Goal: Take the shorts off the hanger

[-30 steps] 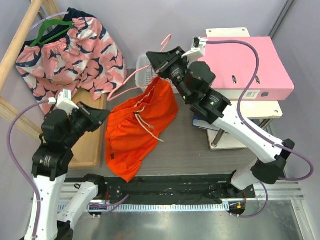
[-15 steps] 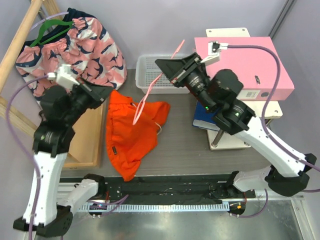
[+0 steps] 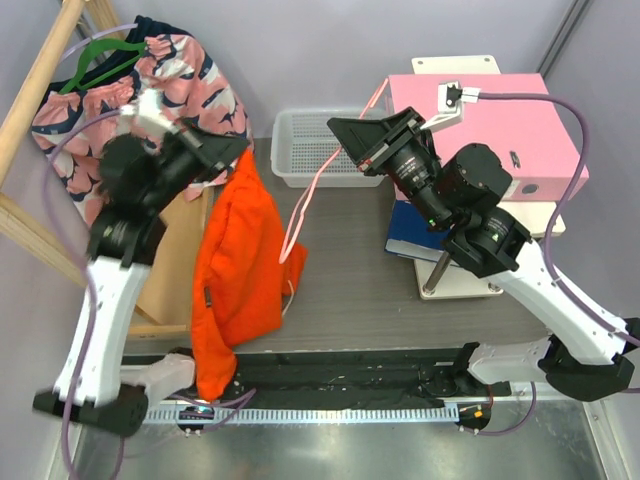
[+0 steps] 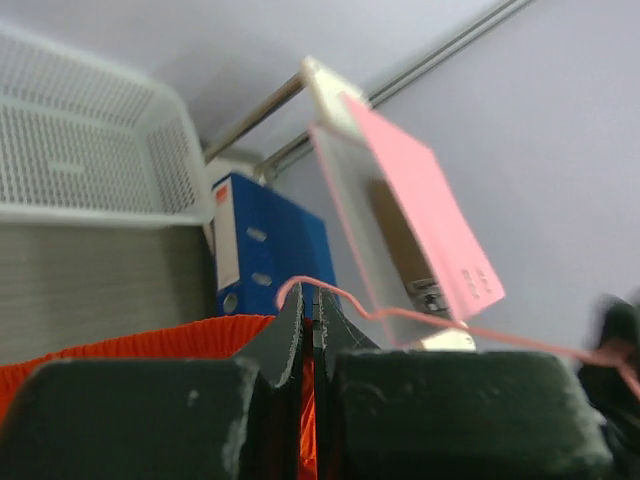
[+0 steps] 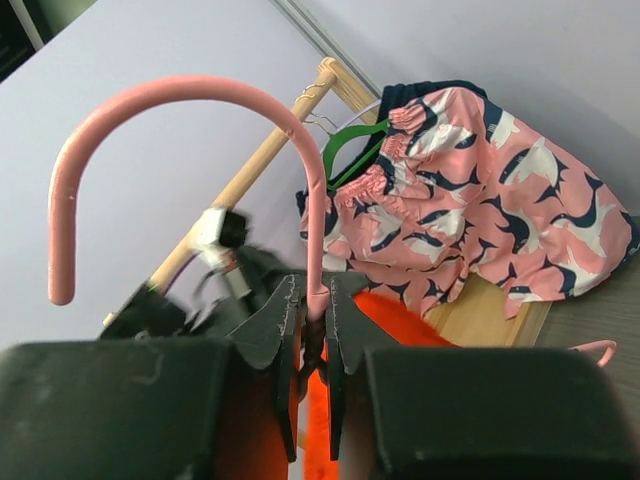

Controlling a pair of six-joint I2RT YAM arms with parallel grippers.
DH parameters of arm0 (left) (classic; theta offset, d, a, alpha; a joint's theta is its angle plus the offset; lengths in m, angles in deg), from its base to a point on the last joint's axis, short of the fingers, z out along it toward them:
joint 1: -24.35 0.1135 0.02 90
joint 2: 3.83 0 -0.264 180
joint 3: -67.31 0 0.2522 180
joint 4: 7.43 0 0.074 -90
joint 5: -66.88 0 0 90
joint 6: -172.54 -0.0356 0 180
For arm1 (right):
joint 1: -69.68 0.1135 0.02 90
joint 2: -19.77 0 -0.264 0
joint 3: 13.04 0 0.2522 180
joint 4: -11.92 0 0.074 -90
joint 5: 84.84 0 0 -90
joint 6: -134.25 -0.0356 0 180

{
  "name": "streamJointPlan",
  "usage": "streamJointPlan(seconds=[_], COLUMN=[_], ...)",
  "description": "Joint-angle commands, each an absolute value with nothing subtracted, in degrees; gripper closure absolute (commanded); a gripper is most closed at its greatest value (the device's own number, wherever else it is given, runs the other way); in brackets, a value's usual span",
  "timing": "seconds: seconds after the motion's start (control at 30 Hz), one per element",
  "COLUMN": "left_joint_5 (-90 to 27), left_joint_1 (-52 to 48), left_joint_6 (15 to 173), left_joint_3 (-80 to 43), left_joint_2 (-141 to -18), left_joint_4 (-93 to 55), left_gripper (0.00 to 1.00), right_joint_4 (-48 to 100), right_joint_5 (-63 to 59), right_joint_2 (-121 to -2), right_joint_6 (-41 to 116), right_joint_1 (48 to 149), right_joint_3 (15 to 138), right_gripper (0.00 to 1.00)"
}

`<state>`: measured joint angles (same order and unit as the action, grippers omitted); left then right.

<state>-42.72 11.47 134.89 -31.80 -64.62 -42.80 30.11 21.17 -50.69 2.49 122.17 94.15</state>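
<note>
Currently my left end effector (image 4: 312, 325) is pinched fully together on a fold of the shorts (image 3: 240, 260), which hang from it down to the near edge of the bench (image 3: 370, 270). My right end effector (image 5: 312, 310) is clamped almost shut around the neck of the hanger (image 5: 190, 90), just under the hook. The wire's lower end lies against the orange cloth, and I cannot tell whether it is free. If it is caught, spreading the arms could drag the fabric from my grip or twist the hanger round.
</note>
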Motion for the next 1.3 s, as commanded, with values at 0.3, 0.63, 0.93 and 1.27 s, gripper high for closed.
streamJointPlan(seconds=[0.3,0.63,0.93,1.27], left_joint_5=[-32.7,-18.0,-0.9,2.4], left_joint_1=[-1.1,-2.3,-14.1,-19.4], left_joint_6=[129.3,115.4,113.5,106.5], left_joint_3=[-32.9,-20.8,-9.6,-12.9], left_joint_2=[-81.2,-80.4,-76.0,-90.0], left_joint_4=[-41.9,-57.0,-59.3,-59.3], left_gripper=[1.0,0.94,0.0,0.0], right_joint_4=[29.3,30.1,31.4,33.9], right_joint_5=[24.3,20.0,21.3,23.8], right_joint_2=[-44.6,-45.8,-43.6,-40.2], right_joint_6=[8.9,9.7,12.7,13.3], right_joint_1=[122.2,122.1,122.1,122.2], right_joint_3=[91.3,91.2,90.9,88.4], right_gripper=[0.99,0.99,0.99,0.99])
